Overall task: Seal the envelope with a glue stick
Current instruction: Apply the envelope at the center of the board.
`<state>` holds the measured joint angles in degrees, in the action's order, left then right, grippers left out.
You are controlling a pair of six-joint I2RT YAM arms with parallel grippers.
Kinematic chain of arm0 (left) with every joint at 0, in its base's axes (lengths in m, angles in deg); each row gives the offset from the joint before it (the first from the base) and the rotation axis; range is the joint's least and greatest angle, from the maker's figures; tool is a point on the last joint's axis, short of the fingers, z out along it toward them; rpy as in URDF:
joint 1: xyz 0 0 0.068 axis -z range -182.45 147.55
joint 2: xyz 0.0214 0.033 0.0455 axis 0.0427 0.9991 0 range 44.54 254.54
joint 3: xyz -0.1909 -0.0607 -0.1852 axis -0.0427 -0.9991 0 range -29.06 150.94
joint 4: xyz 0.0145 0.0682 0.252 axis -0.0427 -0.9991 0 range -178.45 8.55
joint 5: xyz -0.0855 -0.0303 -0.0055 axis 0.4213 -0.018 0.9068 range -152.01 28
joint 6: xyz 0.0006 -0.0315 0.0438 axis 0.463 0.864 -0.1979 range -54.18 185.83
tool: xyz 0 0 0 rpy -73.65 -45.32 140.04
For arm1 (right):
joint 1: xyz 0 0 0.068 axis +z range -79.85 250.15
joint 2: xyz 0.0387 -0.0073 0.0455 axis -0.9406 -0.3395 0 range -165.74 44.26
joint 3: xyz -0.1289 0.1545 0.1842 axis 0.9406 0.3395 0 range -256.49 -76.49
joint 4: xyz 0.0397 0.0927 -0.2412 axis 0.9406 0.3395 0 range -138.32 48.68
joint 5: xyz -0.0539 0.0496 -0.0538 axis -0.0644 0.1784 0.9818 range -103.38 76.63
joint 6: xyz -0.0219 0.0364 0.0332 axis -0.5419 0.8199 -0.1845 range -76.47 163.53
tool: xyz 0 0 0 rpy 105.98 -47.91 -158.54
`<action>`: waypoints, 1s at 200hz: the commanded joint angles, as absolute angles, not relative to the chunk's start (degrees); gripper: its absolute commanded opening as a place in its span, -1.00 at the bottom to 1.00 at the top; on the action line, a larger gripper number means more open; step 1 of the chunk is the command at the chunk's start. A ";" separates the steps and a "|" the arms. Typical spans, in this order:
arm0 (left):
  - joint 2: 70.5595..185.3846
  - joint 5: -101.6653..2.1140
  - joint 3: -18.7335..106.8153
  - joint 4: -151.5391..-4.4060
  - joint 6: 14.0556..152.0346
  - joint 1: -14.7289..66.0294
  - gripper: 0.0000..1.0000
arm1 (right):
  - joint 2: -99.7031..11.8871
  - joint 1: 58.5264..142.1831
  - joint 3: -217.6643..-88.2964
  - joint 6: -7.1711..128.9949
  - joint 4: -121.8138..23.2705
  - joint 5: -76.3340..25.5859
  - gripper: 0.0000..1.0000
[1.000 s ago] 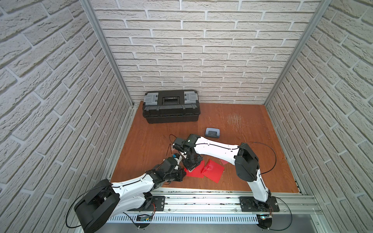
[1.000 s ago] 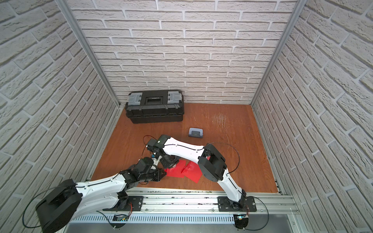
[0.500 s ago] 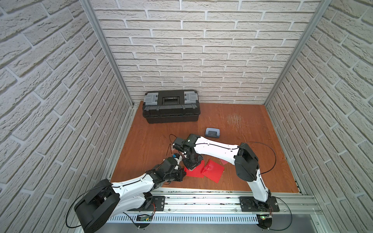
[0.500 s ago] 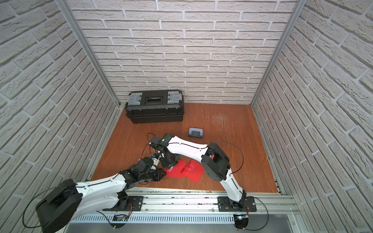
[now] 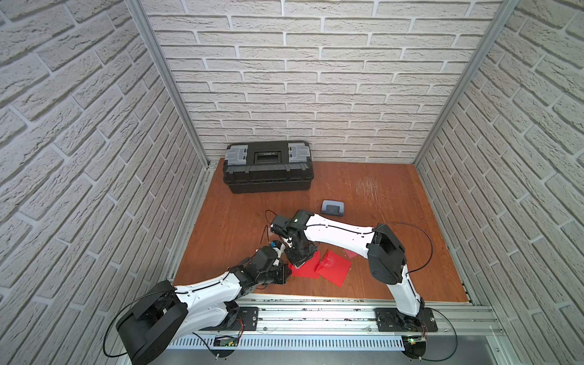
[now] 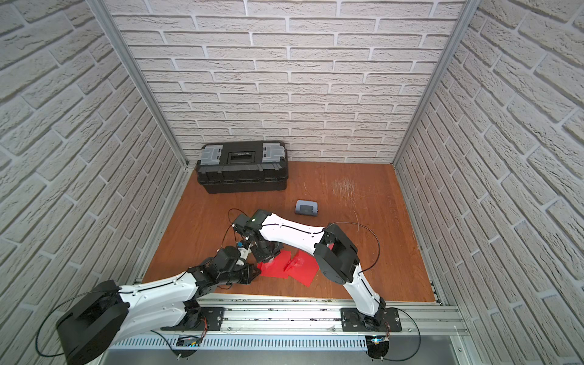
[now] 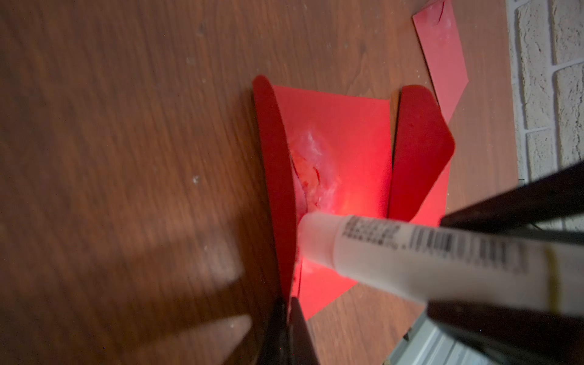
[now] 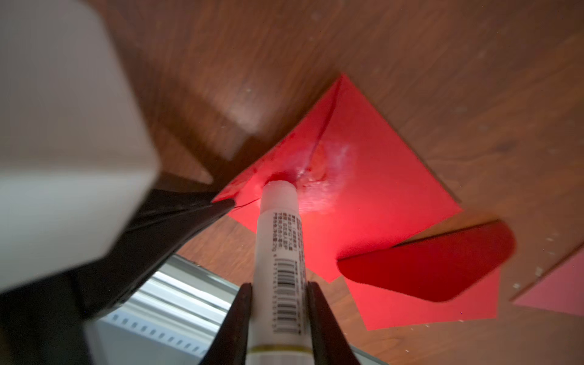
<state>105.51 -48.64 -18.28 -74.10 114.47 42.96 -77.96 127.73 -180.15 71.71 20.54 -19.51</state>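
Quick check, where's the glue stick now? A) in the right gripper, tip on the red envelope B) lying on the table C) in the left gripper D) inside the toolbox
A: the right gripper clamps the glue stick, tip pressed on the red envelope; the left gripper pinches its flap.

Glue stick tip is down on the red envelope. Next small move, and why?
Probably a short drag of the glue stick along the envelope beside the raised flap. The right gripper is shut on it, tip touching the paper, the shiny smear covers only a small patch, and the left gripper pinches the flap up.
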 commanded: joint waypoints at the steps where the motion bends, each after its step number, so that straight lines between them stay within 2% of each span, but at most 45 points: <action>1: 106.59 -49.08 -20.01 -78.88 113.73 42.68 -0.92 | -78.94 128.42 -180.50 72.50 21.24 -15.69 -0.95; 16: 106.59 -49.08 -19.99 -78.89 113.75 42.73 -0.92 | -80.93 128.42 -183.91 73.23 29.86 -1.41 -0.95; 33: 106.68 -49.08 -19.99 -78.82 113.73 42.76 -0.92 | -81.96 128.47 -185.19 73.15 32.25 2.10 -0.95; 49: 106.72 -49.02 -19.92 -78.80 113.73 42.73 -0.92 | -81.75 128.58 -184.96 72.17 29.14 -4.21 -0.95; 76: 106.86 -49.00 -19.91 -78.81 113.73 42.71 -0.92 | -78.45 128.11 -179.39 71.63 14.81 -26.53 -0.95; 89: 106.79 -49.00 -19.89 -78.82 113.73 42.73 -0.92 | -77.11 127.76 -177.27 72.60 11.99 -28.68 -0.95; 101: 106.87 -49.00 -19.92 -78.81 113.73 42.73 -0.92 | -76.52 127.12 -176.69 73.05 13.39 -24.97 -0.95; 129: 106.96 -49.00 -19.87 -78.85 113.73 42.73 -0.92 | -78.72 126.78 -180.76 74.08 25.49 -2.58 -0.95; 144: 106.95 -49.04 -19.82 -78.90 113.73 42.73 -0.92 | -80.25 126.93 -182.84 74.00 28.35 0.88 -0.95; 162: 106.93 -49.03 -19.84 -78.91 113.77 42.72 -0.93 | -80.65 127.19 -183.10 73.17 26.24 -4.11 -0.95; 186: 106.94 -49.08 -19.83 -78.91 113.75 42.68 -0.92 | -78.62 127.20 -179.40 71.89 16.48 -21.60 -0.95; 200: 106.98 -49.01 -19.83 -78.90 113.72 42.66 -0.93 | -77.24 127.15 -177.36 72.77 12.60 -26.67 -0.95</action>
